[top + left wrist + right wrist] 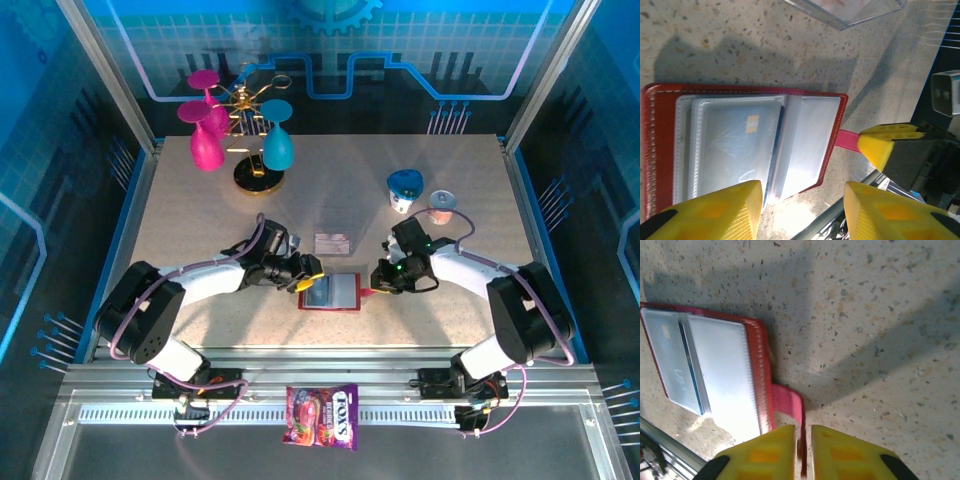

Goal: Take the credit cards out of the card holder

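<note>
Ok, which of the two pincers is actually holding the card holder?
The right pincer: its jaws are pinched on the pink snap tab. The left pincer is spread open over the card holder's pockets.

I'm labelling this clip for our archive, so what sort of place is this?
Probably a robot test cell or demo booth: aluminium framing around a speckled table, blue circuit-patterned wall panels, and a left arm and right arm mounted at its near edge.
</note>
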Action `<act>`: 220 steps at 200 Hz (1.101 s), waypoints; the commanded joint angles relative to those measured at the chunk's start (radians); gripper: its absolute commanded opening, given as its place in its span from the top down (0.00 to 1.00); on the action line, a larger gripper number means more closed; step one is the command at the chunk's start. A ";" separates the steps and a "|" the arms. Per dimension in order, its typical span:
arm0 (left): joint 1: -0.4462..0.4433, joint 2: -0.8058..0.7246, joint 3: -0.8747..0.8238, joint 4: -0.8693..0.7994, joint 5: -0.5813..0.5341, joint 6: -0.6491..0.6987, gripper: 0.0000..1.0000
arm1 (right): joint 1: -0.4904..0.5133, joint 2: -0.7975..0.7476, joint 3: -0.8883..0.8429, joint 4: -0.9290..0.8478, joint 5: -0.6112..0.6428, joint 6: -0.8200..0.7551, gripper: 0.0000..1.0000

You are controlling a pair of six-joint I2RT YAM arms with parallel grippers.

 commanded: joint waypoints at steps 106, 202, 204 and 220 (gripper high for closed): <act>0.007 0.033 -0.037 -0.022 -0.018 0.062 0.69 | 0.158 0.021 0.114 0.134 -0.076 0.164 0.72; 0.014 0.067 -0.074 -0.021 -0.023 0.095 0.78 | 0.259 0.244 0.187 0.280 -0.123 0.239 0.74; 0.014 0.067 -0.074 -0.021 -0.022 0.095 0.78 | 0.261 0.246 0.188 0.281 -0.124 0.239 0.74; 0.014 0.065 -0.077 -0.022 -0.023 0.095 0.78 | 0.265 0.263 0.193 0.293 -0.133 0.243 0.74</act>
